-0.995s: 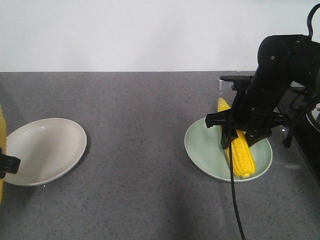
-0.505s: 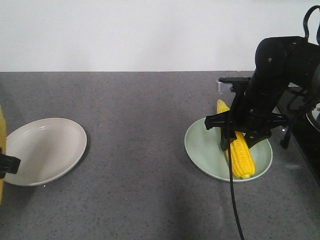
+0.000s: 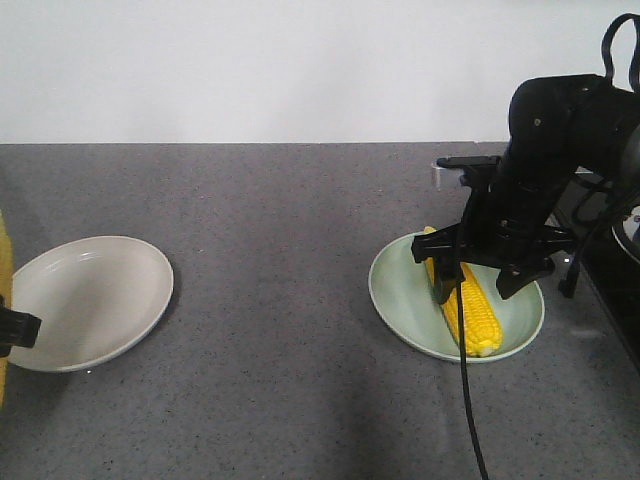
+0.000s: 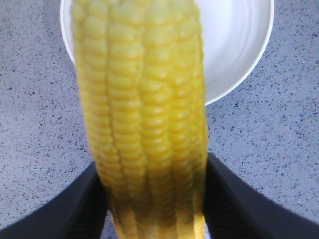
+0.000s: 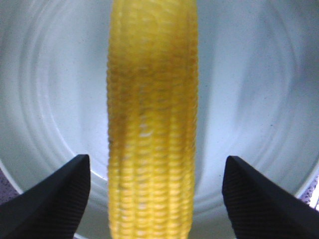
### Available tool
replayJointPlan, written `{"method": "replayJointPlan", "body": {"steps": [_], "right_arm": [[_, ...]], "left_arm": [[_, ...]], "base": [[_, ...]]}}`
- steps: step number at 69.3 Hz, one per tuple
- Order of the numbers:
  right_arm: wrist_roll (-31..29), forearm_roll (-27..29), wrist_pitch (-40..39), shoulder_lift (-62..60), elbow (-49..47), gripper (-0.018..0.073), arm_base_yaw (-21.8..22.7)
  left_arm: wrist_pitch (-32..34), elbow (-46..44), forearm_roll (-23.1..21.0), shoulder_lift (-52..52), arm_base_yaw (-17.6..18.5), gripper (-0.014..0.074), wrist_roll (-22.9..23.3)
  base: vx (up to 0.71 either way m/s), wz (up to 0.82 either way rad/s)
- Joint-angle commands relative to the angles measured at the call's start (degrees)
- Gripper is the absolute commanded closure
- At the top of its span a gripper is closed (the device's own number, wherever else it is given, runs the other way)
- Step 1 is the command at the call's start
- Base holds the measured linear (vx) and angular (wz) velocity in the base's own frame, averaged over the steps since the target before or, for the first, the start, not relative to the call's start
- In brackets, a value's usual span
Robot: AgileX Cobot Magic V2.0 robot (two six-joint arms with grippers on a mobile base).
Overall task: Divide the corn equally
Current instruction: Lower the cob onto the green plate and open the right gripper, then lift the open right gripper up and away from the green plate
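Note:
One corn cob [image 3: 470, 318] lies flat on the pale green plate [image 3: 400, 290] at the right. My right gripper [image 3: 478, 275] hovers just over it, open. In the right wrist view that corn [image 5: 152, 124] runs up the middle of the green plate [image 5: 50, 74], and the right gripper [image 5: 154, 172] has wide gaps on both sides. A second corn cob [image 4: 144, 99] is held in my left gripper [image 4: 153, 169], which is shut on its thick end, over the near rim of the white plate [image 4: 239, 45]. In the front view only a yellow sliver of that corn [image 3: 3, 260] shows at the left edge.
The white plate [image 3: 90, 300] sits on the grey speckled counter [image 3: 270, 300] at the left, with nothing in it. A black cable [image 3: 467, 400] hangs from the right arm down across the counter. A white wall runs along the back edge.
The right gripper's corn went from tilted, tip raised, to lying flat on the green plate. The right jaws have spread open off it. The left arm has not moved.

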State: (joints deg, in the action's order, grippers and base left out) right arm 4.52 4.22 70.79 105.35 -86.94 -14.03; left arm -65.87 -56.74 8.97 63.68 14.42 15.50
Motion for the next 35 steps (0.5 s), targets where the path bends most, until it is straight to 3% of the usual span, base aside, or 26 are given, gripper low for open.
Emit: {"method": "replayJointPlan", "body": {"steps": [1, 35], "right_arm": [[-2.1, -0.9, -0.3, -2.9, -1.2, 0.0057, 0.1], [0.6, -8.2, -13.8, -20.2, 3.9, 0.0057, 0.1]], "left_arm": [[1.9, -1.5, 0.4, -0.7, -0.2, 0.0379, 0.2], [1.9, -1.5, 0.4, -0.7, -0.2, 0.0379, 0.2]], "base": [[0.0, 0.0], [0.0, 0.0]]}}
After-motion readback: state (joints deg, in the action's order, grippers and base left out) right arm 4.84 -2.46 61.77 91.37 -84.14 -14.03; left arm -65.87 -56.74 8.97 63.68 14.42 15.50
